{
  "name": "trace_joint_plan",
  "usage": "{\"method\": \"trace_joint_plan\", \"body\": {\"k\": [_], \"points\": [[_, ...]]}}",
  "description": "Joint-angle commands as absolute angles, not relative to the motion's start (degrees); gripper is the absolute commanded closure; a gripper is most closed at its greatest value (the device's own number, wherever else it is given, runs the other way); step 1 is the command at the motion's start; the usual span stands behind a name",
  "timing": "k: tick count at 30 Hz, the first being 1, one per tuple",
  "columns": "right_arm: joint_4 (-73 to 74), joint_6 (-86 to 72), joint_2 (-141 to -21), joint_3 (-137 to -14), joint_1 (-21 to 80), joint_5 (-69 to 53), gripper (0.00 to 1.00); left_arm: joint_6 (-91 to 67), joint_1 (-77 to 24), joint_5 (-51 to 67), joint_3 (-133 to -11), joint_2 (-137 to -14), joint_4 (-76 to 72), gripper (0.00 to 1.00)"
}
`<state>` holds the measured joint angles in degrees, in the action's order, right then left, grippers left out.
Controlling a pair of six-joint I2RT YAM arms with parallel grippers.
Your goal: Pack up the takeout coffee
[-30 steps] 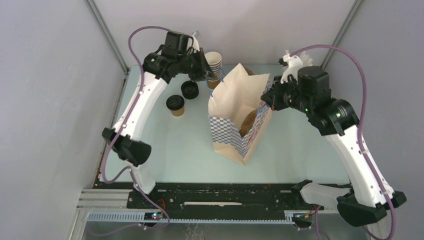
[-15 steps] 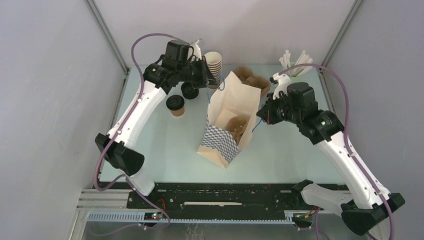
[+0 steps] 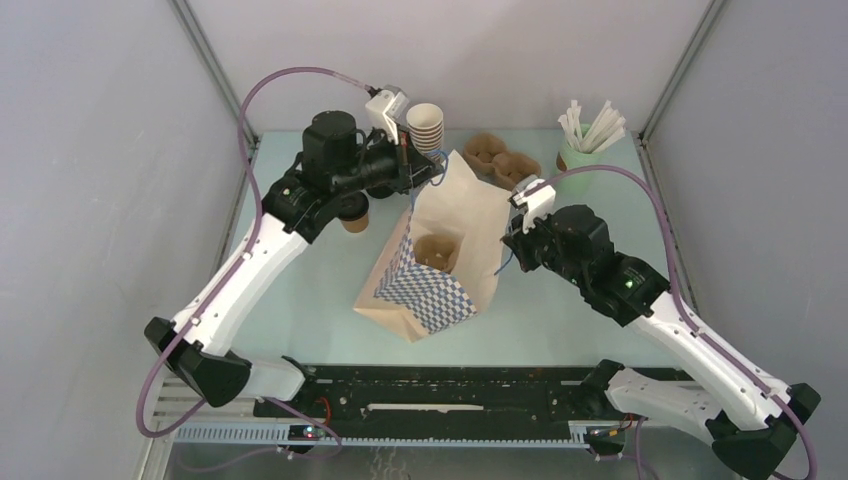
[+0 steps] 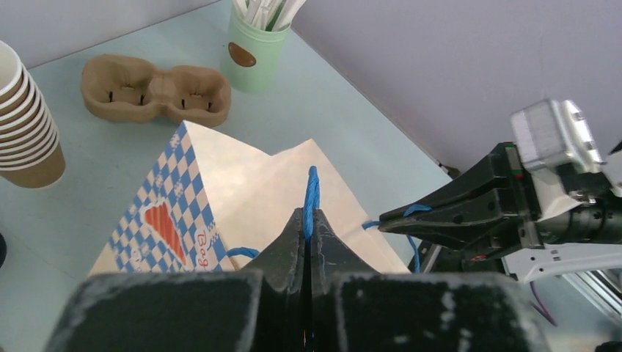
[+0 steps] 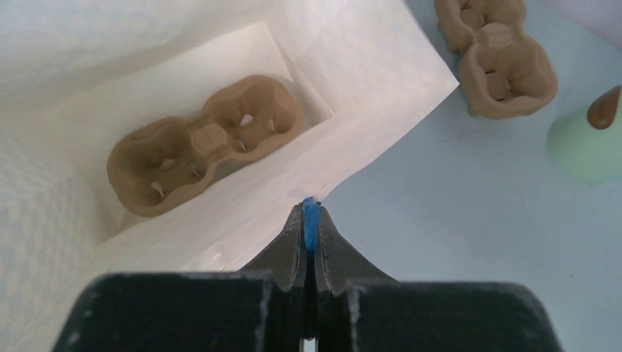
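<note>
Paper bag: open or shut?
Open. The bag gapes, each blue handle pinched in shut jaws; a pulp cup tray shows inside.

Wide-open bag — tray inside

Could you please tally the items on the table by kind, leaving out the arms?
Pulp cup trays: 2, one inside the bag
Paper bag: 1
Stack of paper cups: 1
Green straw cup: 1
Brown cup partly behind the left arm: 1
Stack of black lids: 1
Total: 7
</note>
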<state>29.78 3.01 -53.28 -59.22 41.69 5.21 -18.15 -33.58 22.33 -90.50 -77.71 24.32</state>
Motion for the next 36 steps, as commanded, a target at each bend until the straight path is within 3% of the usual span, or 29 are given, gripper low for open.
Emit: {"method": "trace_joint_plan", "body": {"k": [1, 11, 15, 18, 20, 22, 25, 30, 36], "points": [[25.5, 5.8, -52.5, -61.0, 41.8, 10.1, 1.00, -14.1, -34.0, 19.8, -89.5, -77.2, 19.3, 1.00], [47.2, -1.2, -61.1, -91.2, 37.0, -4.4, 1.00, -27.4, -28.8, 14.5, -106.1, -88.1, 38.3, 1.00], [51.9, -6.0, -64.8, -101.0, 36.2, -9.6, 1.00, -35.5, -24.5, 17.0, -107.1, -90.2, 44.4, 1.00], [55.6, -8.4, -66.1, -97.1, 35.0, -8.8, 1.00, -38.3, -23.1, 19.2, -102.9, -91.4, 45.9, 1.00], [50.8, -10.3, -63.5, -83.8, 32.6, -8.7, 1.00, -38.6, -22.7, 19.1, -102.5, -94.4, 49.7, 1.00], [48.2, -11.2, -63.2, -78.5, 29.0, -9.0, 1.00, -38.8, -22.3, 21.4, -104.5, -98.4, 53.6, 1.00], [51.7, -10.3, -67.2, -86.6, 27.9, -9.6, 1.00, -37.9, -22.4, 24.1, -110.8, -102.3, 59.1, 1.00], [58.2, -11.5, -73.5, -108.2, 31.3, -12.8, 1.00, -38.7, -22.5, 23.6, -116.2, -97.8, 56.0, 1.00], [52.1, -11.7, -70.9, -99.3, 30.9, -14.5, 1.00, -38.7, -21.1, 23.3, -102.7, -98.8, 57.1, 1.00]]}}
